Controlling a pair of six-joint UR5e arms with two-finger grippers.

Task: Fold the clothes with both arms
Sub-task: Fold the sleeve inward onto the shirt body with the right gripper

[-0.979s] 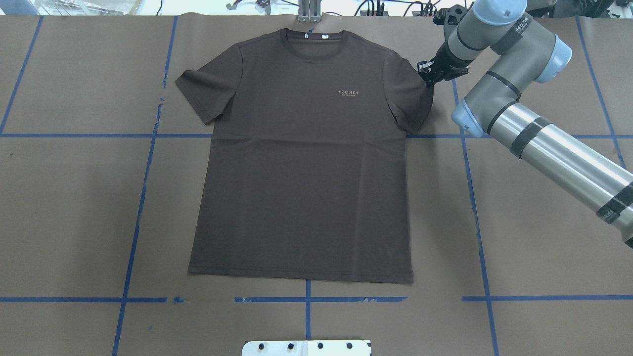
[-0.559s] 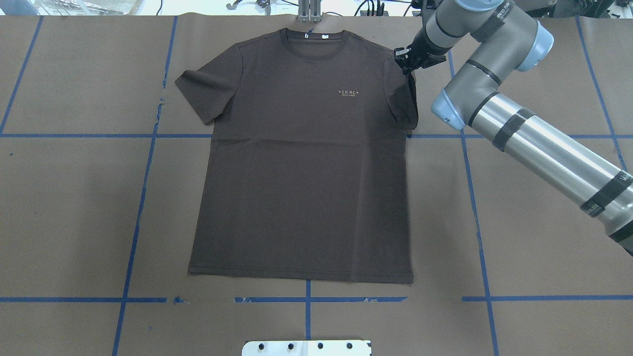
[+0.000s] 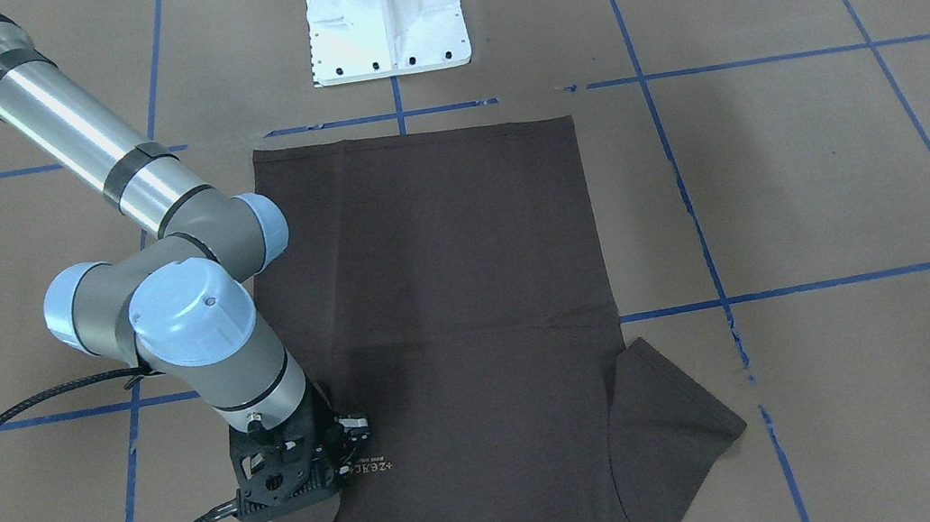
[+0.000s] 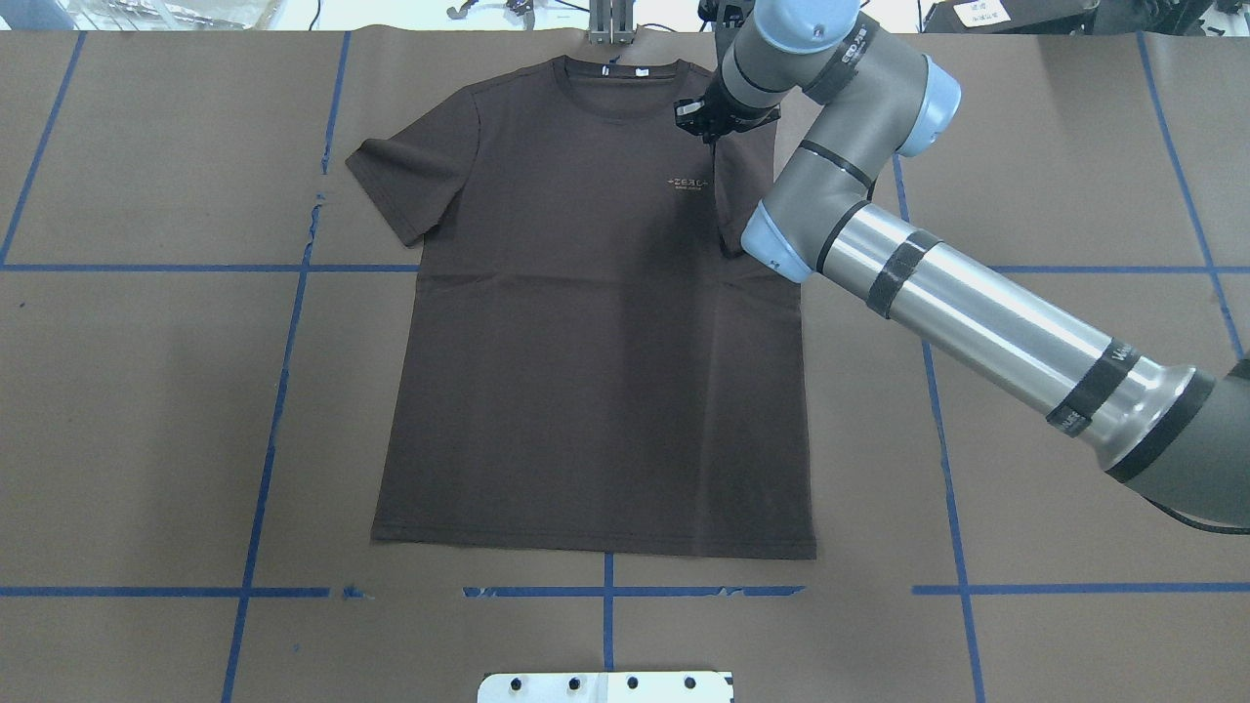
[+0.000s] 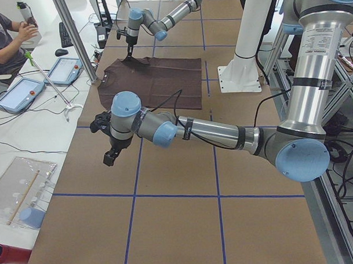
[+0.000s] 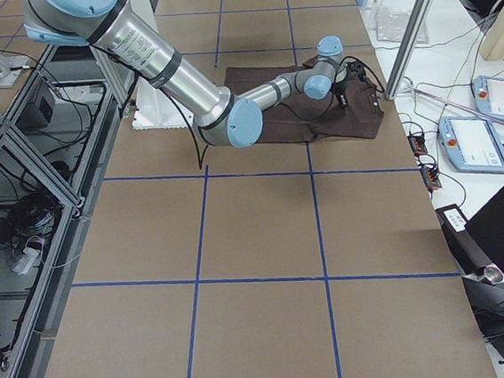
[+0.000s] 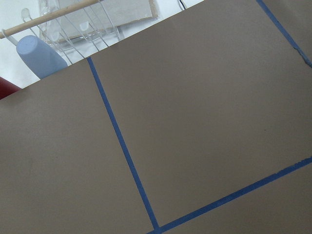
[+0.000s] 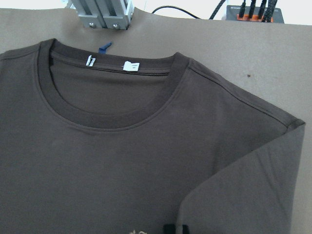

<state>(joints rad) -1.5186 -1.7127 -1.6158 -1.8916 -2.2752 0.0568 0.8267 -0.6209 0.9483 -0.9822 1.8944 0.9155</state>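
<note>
The dark grey-brown T-shirt (image 4: 586,371) lies flat, front up, with its collar (image 4: 617,88) at the far edge. My right gripper (image 4: 705,132) is shut on the shirt's right sleeve and holds it folded inward over the chest, just above the pale lettering (image 4: 688,183). In the front-facing view the gripper (image 3: 345,455) sits beside the lettering. The right wrist view shows the collar (image 8: 112,117) and the folded sleeve (image 8: 243,195). The other sleeve (image 4: 400,186) lies spread out. My left gripper (image 5: 109,159) shows only in the left side view, over bare table far from the shirt; I cannot tell whether it is open.
Brown paper with a blue tape grid (image 4: 283,391) covers the table. The white pedestal base (image 3: 385,17) stands at the robot's edge. A metal bracket (image 4: 610,24) sits just beyond the collar. An operator (image 5: 5,39) and tablets (image 5: 18,94) are beside the table.
My right gripper has moved left from the sleeve's outer edge to above the lettering. It has drawn the right sleeve over the chest. The rest of the shirt has not moved.
</note>
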